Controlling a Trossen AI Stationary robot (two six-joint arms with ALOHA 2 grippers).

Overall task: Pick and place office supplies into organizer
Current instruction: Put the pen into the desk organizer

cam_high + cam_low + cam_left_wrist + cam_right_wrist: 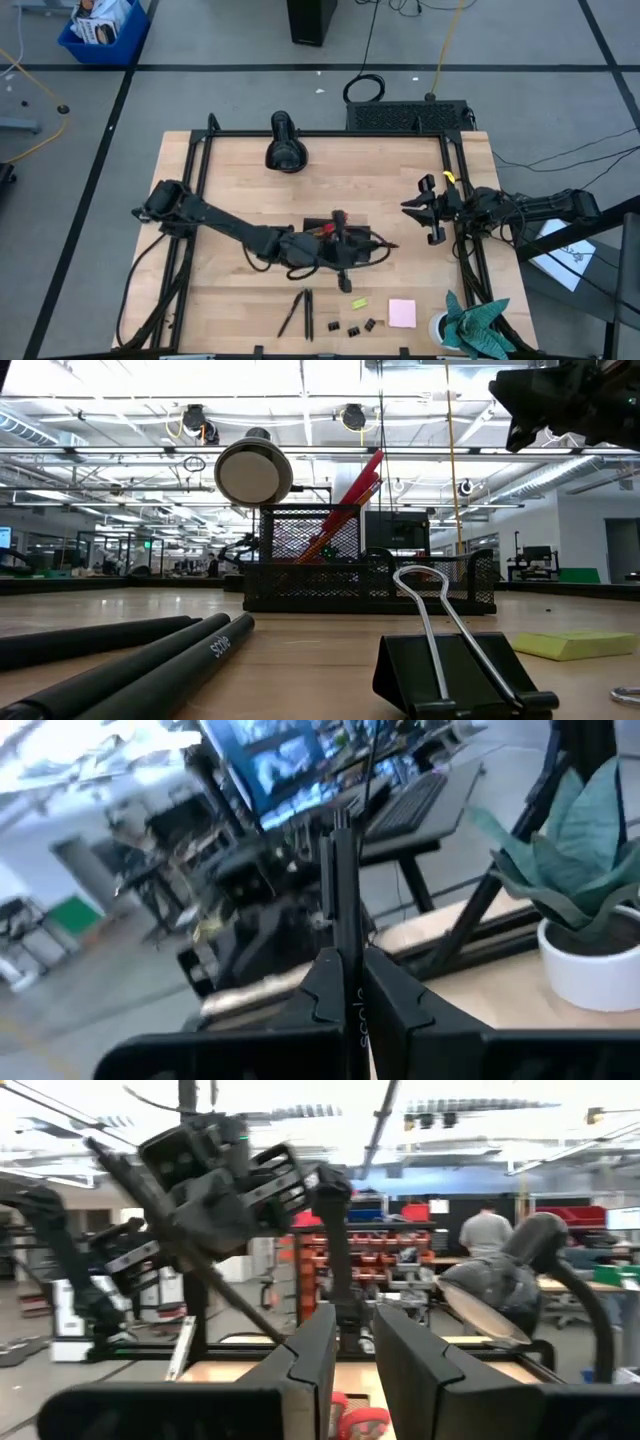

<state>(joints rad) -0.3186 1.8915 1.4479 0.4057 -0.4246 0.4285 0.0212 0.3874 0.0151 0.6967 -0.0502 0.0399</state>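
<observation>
The organizer [340,243] stood near the middle of the table [240,175], and red-handled scissors [352,490] with orange pencils already leaned up out of its tall compartment. Directly over it hung the left gripper [342,262], its fingers [395,1005] clamped shut on a black pen [338,900] held at a slant. The step in hand looked to be the placing of that pen: carried to the organizer, but not yet let go.

In front of the organizer, toward the table's near edge, more supplies waited: three further black pens [300,312], a small yellow-green piece [358,302], a cluster of binder clips [352,327] and the pink sticky-note pad [402,313].

To the right of the organizer, well apart from it, the right gripper [428,212] hovered above the table with a narrow gap between its fingers [305,1360] and nothing in them; that arm seemed to be waiting.

The next move probably called for lowering the pen until its tip entered a compartment clear of the scissors and pencils, then opening the fingers and lifting straight away so the pen was not dragged back out.
</observation>
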